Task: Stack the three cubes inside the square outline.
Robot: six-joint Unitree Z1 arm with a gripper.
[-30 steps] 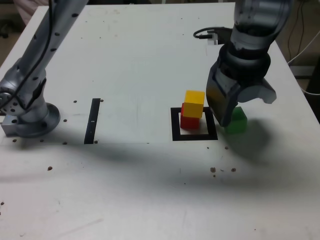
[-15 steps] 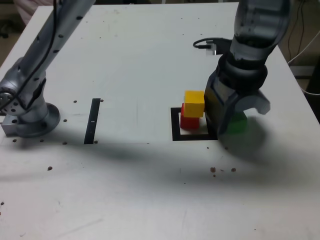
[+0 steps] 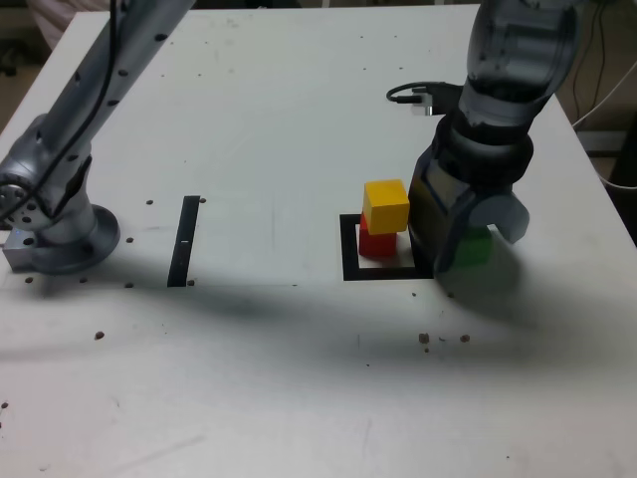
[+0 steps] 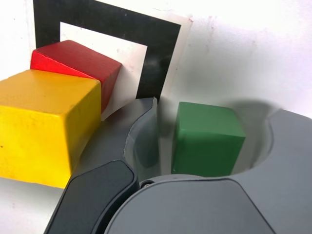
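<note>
Already, parted fingers (image 4: 139, 134) straddle the green cube (image 4: 207, 141), one finger wedged between it and the yellow cube (image 4: 48, 117).

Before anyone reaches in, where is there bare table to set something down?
In the exterior view, bare table lies between the black strip and the square outline, and in front of both. It is crowded at the outline's right, where the yellow cube, red cube, gripper and green cube bunch.
</note>
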